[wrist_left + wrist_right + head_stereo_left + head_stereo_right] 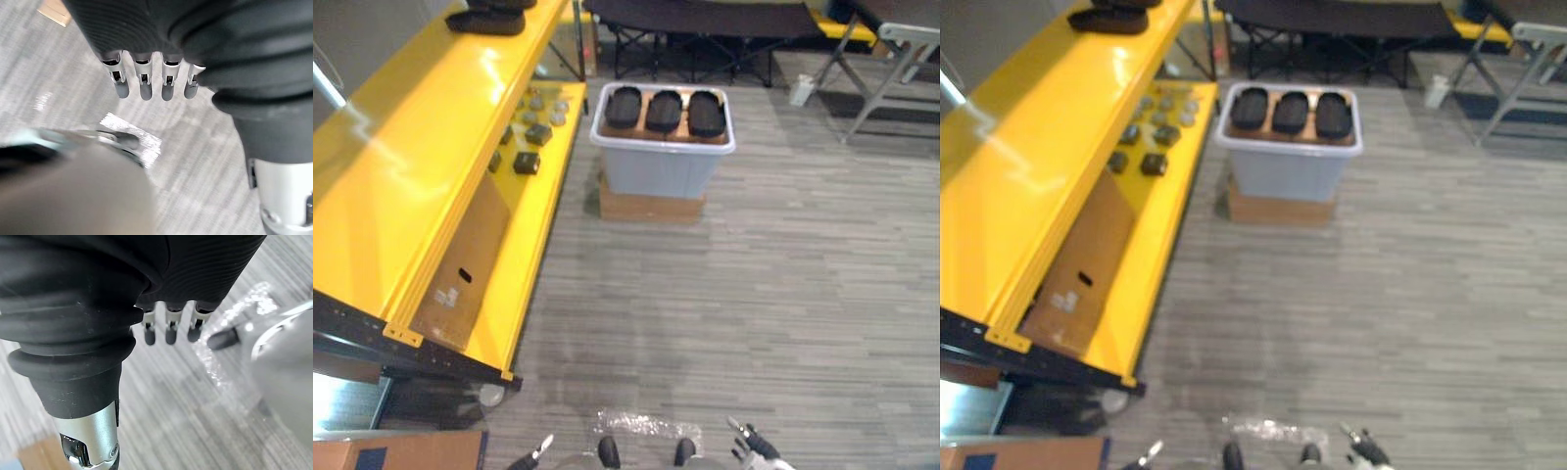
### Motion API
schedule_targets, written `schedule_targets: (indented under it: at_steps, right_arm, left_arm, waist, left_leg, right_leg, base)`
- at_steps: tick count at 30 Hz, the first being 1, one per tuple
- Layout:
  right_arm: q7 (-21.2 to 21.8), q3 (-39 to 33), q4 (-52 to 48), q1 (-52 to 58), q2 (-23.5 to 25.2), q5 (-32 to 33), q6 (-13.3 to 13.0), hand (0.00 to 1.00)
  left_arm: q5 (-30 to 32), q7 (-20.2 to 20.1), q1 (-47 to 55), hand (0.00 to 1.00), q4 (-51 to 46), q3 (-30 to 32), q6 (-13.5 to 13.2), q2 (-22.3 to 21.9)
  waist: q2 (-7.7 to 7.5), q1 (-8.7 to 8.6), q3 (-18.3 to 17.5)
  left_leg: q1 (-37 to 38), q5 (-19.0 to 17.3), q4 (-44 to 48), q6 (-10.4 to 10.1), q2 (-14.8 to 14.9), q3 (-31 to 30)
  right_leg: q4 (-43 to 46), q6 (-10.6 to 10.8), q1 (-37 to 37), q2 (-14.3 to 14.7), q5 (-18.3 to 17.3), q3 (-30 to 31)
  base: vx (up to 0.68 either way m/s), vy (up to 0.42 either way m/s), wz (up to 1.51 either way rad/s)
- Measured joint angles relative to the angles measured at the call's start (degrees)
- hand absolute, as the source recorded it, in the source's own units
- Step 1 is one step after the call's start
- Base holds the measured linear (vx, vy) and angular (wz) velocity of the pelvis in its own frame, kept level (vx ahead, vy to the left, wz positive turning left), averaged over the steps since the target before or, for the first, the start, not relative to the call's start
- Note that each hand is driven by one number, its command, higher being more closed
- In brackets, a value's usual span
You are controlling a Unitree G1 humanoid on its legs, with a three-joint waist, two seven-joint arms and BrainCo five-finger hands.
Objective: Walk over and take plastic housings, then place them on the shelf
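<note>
The left hand (137, 29) holds its fingers (145, 88) straight over grey floor (49, 83) bearing a shiny patch (139, 139), perhaps plastic film.

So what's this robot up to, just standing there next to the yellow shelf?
Nothing is being handled right now. Three black oval plastic housings sit on top of a pale grey plastic bin, which stands on a flat cardboard box across the grey floor from the robot. Its left hand and right hand hang low with relaxed fingers, holding nothing. The long yellow metal shelf runs along its left; similar black pieces lie on the top level.
</note>
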Motion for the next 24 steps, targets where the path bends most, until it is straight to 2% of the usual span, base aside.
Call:
schedule_targets:
  at_steps: [5, 10, 13, 16, 18, 20, 23, 24]
  right_arm:
    - [0.89, 3.61, -0.11, -1.42, 0.04, -0.18, 0.13, 0.0]
    - [0.73, 4.5, -0.08, -1.68, 0.06, -0.14, 0.11, 0.0]
    - [0.93, 6.1, 0.05, -1.61, 0.11, -0.17, 0.21, 0.0]
    - [1.06, 6.16, 0.08, -1.47, 0.08, -1.28, 0.37, 0.0]
    - [1.39, 6.24, 0.1, -1.46, 0.18, -1.4, 0.58, 0.0]
    - [2.03, 6.3, 0.16, -0.97, 0.05, -1.58, 0.78, 0.0]
    - [2.1, 8.15, 0.44, -0.36, 0.1, -2.5, 1.32, 0.0]
    - [2.13, 8.31, 0.4, -0.05, 0.02, -2.48, 1.32, 0.0]
  left_arm:
    - [0.01, 0.76, -2.39, 0.0, -0.71, -1.26, -0.04, -0.01]
    - [0.0, 2.24, -2.47, 0.0, -1.81, -1.3, -0.12, 0.16]
    - [-0.01, 2.6, -2.17, 0.0, -1.72, -1.46, -0.67, 0.1]
    - [0.0, 2.66, -1.79, 0.0, -1.71, -1.51, -2.21, 0.08]
    - [0.07, 2.66, -1.73, 0.0, -1.66, -1.46, -2.34, 0.18]
    - [0.09, 2.71, -1.3, 0.0, -1.71, -1.41, -2.67, -0.13]
    - [0.12, 2.81, 0.6, 0.0, -1.71, -1.36, -4.03, 0.0]
    - [0.12, 2.88, 1.25, 0.0, -1.72, -1.33, -4.45, -0.25]
  waist:
    - [0.05, 0.02, 1.54]
    - [0.25, 1.02, 4.01]
    - [0.29, 1.42, 4.07]
    - [0.58, 1.38, 4.24]
    - [0.97, 1.58, 4.7]
    - [0.71, 1.62, 5.25]
    - [0.69, 1.74, 5.22]
    - [1.13, 1.72, 5.25]
  left_leg:
    - [-3.24, -3.98, 7.42, 0.27, 1.82, 0.0]
    - [-3.62, -4.43, 10.82, 0.23, 2.25, -0.2]
    - [-3.71, -4.91, 12.46, -0.05, 2.64, -0.68]
    - [-3.67, -6.34, 15.47, -0.64, 3.63, -1.49]
    - [-3.7, -7.74, 17.57, -0.83, 4.88, -1.62]
    - [-3.72, -8.93, 19.81, -1.49, 5.46, -1.64]
    - [-3.73, -11.89, 22.21, -1.35, 6.6, -1.69]
    - [-3.79, -12.3, 22.98, -1.41, 7.2, -1.85]
  right_leg:
    - [2.39, -0.25, -1.37, 0.58, 0.19, 0.27]
    - [4.76, -0.37, -1.35, 0.55, 0.26, 0.3]
    - [5.24, -0.7, -0.68, 0.74, 0.0, 0.18]
    - [6.3, -1.59, 0.38, 0.97, -0.99, 0.01]
    - [7.22, -2.13, 0.75, 1.87, -1.78, 0.03]
    - [7.81, -1.73, 1.48, 1.98, -3.36, 0.08]
    - [7.88, -0.54, 2.09, 2.84, -6.15, 0.29]
    - [8.32, -0.45, 1.9, 3.22, -6.41, 0.31]
  base:
    - [0.03, 0.007, -0.05]
    - [0.0, 0.008, 0.01]
    - [-0.02, -0.002, 0.05]
    - [-0.04, -0.013, 0.05]
    - [-0.07, -0.027, -0.03]
    - [-0.1, -0.061, -0.05]
    - [-0.12, -0.064, -0.17]
    - [-0.15, -0.059, -0.13]
